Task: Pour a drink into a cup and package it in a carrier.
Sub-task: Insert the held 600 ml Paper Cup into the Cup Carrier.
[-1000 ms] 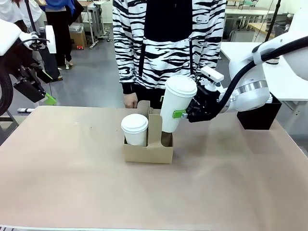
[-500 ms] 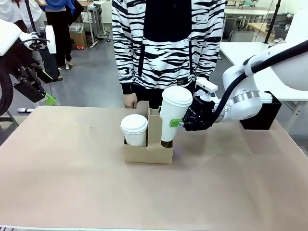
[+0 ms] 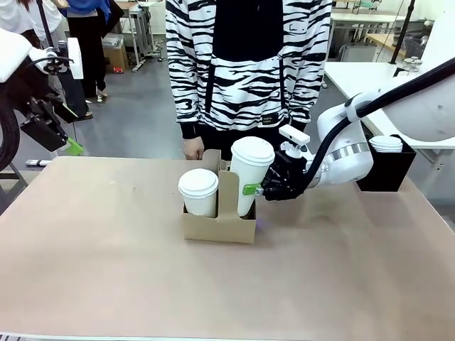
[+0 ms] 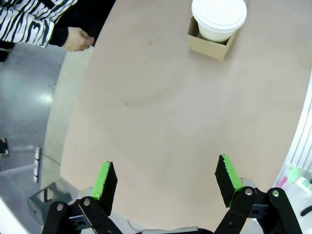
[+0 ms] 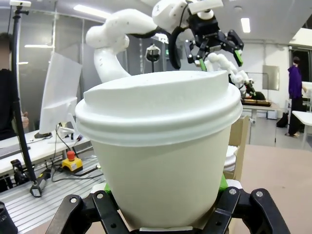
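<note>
On the tan table [image 3: 106,270], right gripper [image 3: 257,189] clamps the cup [image 3: 247,177]; left gripper [image 4: 165,181] gapes wide.

Front camera faces the person; both wrist cameras share the carrier [image 3: 218,222].

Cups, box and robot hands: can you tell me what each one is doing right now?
Held cup: lid on, tilted, its bottom inside the carrier's right hole.
Other cup: lid on, upright in the left hole.
Carrier: flat on the table, both holes in use.
Right gripper: shut on the held cup.
Left gripper: open, holding nothing, up above the table.
</note>
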{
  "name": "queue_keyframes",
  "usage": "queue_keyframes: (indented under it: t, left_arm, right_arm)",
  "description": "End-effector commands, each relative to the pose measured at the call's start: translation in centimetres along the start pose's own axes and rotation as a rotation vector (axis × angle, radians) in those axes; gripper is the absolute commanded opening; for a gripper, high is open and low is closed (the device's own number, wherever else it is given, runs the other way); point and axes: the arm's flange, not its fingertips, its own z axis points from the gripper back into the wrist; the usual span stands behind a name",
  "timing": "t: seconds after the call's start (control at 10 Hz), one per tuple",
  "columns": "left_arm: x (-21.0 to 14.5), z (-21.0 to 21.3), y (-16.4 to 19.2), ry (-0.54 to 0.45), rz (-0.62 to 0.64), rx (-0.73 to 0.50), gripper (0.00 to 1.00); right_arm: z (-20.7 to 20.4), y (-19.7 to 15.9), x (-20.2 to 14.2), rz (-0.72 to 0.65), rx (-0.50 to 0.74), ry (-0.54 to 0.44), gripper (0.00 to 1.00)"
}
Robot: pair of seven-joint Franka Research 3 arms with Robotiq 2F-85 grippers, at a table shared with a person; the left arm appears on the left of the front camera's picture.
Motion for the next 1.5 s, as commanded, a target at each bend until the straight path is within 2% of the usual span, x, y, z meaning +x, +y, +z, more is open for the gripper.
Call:
queue_keyframes:
  t: [0.0,0.7,1.2,1.3,1.4]
  left_arm:
    - [0.1,0.2,0.0,0.002,0.015,0.003,1.00]
    - [0.1,0.2,0.0,0.002,0.015,0.003,1.00]
    - [0.1,0.2,0.0,0.002,0.015,0.003,1.00]
    - [0.1,0.2,0.0,0.002,0.015,0.003,1.00]
    - [0.1,0.2,0.0,0.002,0.015,0.003,1.00]
  right_arm:
    - [0.2,-1.4,-0.4,-0.027,0.008,0.018,0.81]
    - [0.8,-2.0,-2.0,-0.084,0.016,0.157,0.81]
    - [1.3,-1.8,-1.9,-0.083,0.030,0.198,0.81]
    - [1.4,-1.6,-1.8,-0.070,0.044,0.231,1.00]
    - [1.5,-1.4,-1.5,-0.062,0.038,0.246,1.00]
